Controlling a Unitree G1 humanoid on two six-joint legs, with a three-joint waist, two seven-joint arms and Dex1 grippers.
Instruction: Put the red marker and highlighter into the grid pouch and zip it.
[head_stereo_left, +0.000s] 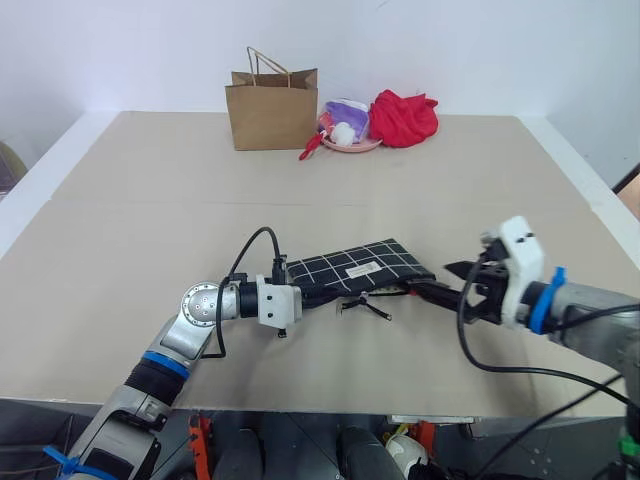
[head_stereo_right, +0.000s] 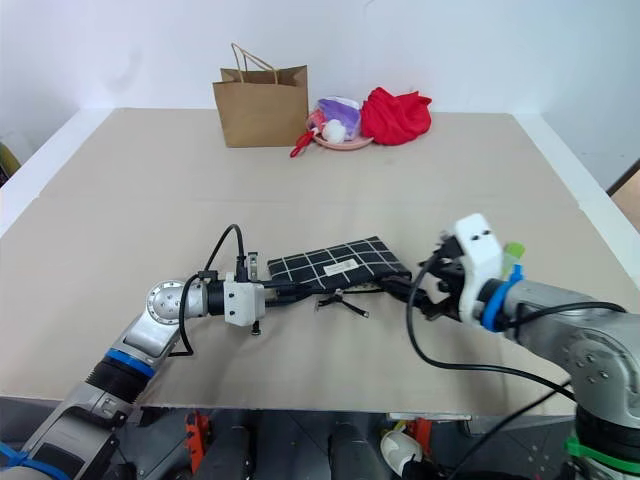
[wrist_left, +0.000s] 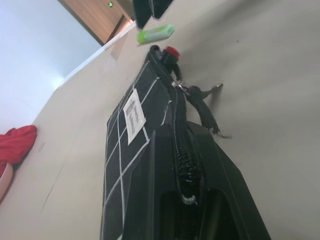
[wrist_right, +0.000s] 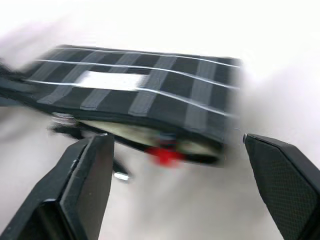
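Our left gripper (head_stereo_left: 292, 297) fingers pinch the grid pouch (head_stereo_left: 355, 268); the red marker (wrist_left: 172, 51) seems inside. Our right gripper (wrist_right: 175, 175) fingers gape empty; the highlighter (wrist_left: 156, 34) comes next.

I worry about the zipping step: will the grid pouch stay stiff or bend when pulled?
The pouch looks like thin fabric, so it probably bends and bunches. It lies flat and looks light, so it may slide unless the left gripper, shut on its end, anchors it.
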